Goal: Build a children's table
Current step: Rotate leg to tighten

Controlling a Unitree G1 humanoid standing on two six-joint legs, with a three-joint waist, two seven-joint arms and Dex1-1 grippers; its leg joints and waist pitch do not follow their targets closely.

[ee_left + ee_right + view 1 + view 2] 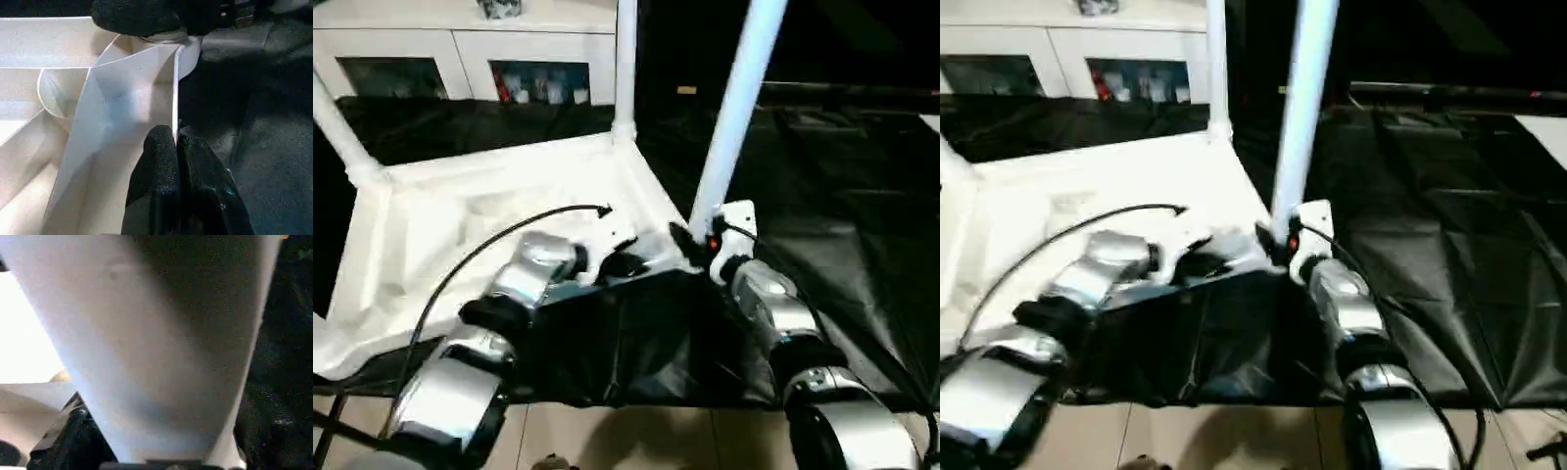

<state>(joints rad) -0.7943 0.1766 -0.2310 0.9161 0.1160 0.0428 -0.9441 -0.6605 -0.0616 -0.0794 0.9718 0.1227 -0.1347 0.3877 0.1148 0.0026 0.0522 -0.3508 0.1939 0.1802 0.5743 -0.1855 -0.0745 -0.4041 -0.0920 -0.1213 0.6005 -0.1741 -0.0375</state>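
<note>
The right end effector (690, 240) is clasped around the base of a white leg (734, 108), right where that leg meets the near corner socket of the upturned tabletop (460, 225); in its wrist view the tube stands hard up against the camera with a black finger (63, 431) beside it, so the fingers stand part-open around the tube's width, bearing on it. The left end effector (177, 147) is pinched shut on the thin side wall of the tabletop (132, 88) just short of that same corner, steadying it. The tabletop lies ribbed side up on a surface draped in black cloth (842, 196), with two other legs already standing in the far corners, one (625, 64) at the far right and one (337, 127) at the far left; a white cabinet (460, 59) stands behind. The step in hand looks like seating this leg in its socket. The next move probably calls for pressing it straight down along its axis, perhaps with a twist, while the left keeps the rim from lifting or sliding; the leg leans a little, so it may need squaring first to avoid jamming.
</note>
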